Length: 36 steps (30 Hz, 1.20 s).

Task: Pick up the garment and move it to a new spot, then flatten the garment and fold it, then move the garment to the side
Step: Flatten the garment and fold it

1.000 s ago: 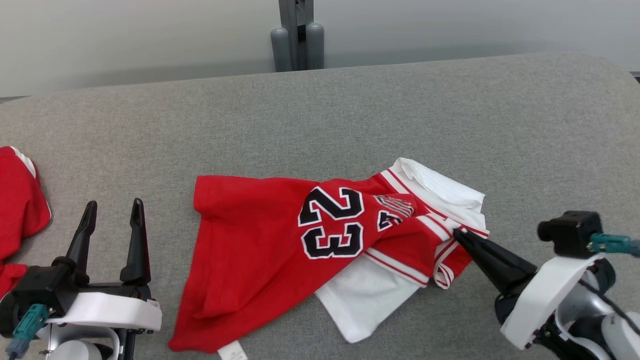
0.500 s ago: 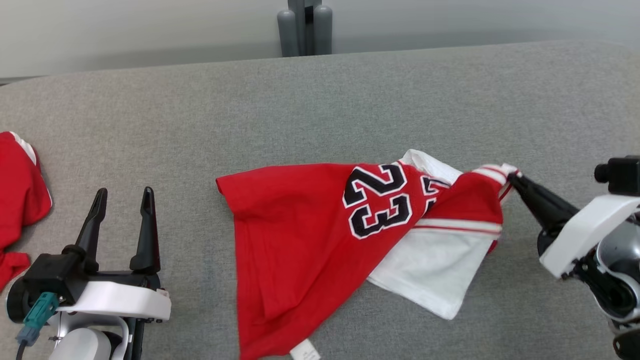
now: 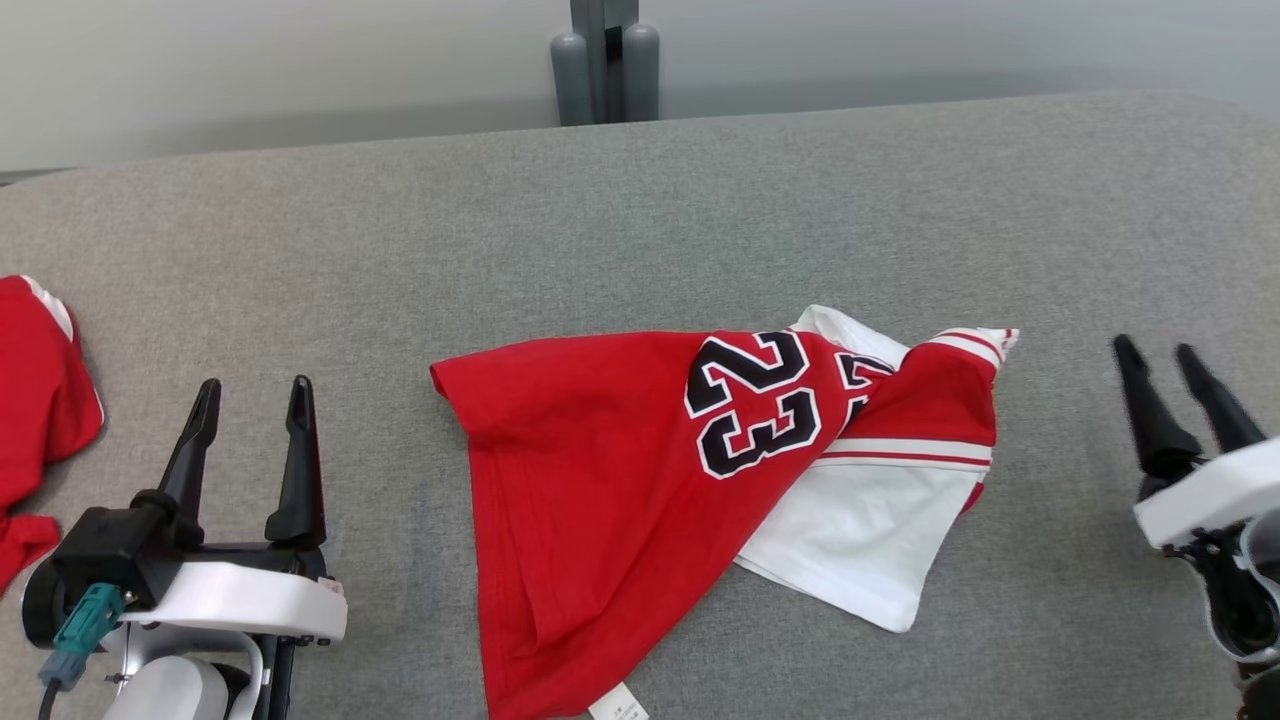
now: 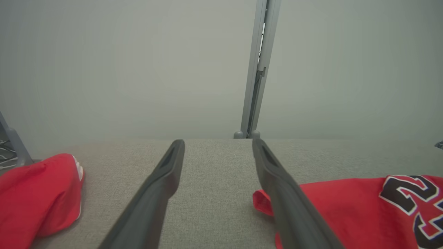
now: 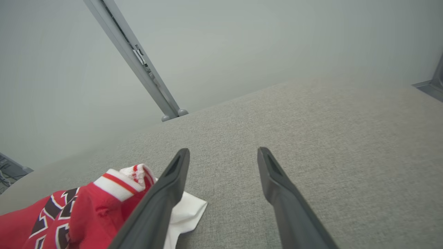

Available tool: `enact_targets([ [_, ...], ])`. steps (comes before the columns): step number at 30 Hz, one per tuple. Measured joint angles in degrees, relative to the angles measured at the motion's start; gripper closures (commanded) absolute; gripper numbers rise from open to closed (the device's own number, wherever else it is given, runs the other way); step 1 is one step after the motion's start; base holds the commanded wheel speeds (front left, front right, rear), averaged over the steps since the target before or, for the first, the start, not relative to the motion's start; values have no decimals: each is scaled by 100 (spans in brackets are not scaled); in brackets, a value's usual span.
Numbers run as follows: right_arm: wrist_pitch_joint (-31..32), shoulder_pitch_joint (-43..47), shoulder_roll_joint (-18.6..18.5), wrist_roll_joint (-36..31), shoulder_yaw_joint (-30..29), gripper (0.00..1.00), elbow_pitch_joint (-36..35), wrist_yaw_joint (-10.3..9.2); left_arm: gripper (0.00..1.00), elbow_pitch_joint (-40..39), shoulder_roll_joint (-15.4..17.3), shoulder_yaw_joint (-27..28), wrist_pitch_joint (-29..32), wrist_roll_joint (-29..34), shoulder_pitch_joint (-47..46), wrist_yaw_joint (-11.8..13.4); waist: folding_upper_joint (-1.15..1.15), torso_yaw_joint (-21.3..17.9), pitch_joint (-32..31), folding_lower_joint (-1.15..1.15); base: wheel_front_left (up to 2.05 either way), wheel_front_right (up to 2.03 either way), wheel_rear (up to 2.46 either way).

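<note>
The garment (image 3: 620, 480) is a red jersey with a black "23" and white panels, lying rumpled and partly folded over itself on the grey table (image 3: 700, 220). Its striped edge (image 3: 975, 345) points right. My right gripper (image 3: 1158, 350) stands open to the right of that edge, apart from the cloth, with nothing between its fingers. In the right wrist view the jersey (image 5: 86, 211) lies left of the open right gripper (image 5: 223, 152). My left gripper (image 3: 253, 388) is open at the lower left, well left of the jersey. In the left wrist view, the jersey's red corner (image 4: 346, 204) lies beside the open left gripper (image 4: 218, 141).
Another red garment (image 3: 40, 390) lies at the table's left edge, also in the left wrist view (image 4: 38, 193). A grey post (image 3: 603, 60) stands behind the table's far edge. Bare grey surface stretches behind and to the right of the jersey.
My right gripper dragged the jersey's striped edge up and to the right, then let go and drew back to the right, open. The left gripper stayed put; the camera shifted slightly.
</note>
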Motion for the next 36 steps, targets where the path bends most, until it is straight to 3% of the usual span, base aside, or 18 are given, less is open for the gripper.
enact_targets([
  [7, -961, 367, 448, -950, -946, 0, -497, 0, 0, -124, 1, 105, -12, 76, 128, 127, 0, -89, -181, 0, 0, 0, 0],
  [11, -1060, 562, 780, -1686, -1143, 0, -1248, 0, 0, -258, 18, 90, -14, 160, 255, 188, 0, -90, -289, 0, 0, 0, 0],
  [17, -820, 1128, 1250, -2517, -972, 0, -2059, 0, 0, -449, 31, -47, 60, 257, 538, 304, 0, -18, -555, 0, 0, 0, 0],
  [36, -238, 2278, 1634, -2973, -873, 0, -2387, 0, 0, -557, 35, -520, 537, 386, 1073, 489, 0, 180, -1292, 0, 0, 0, 0],
])
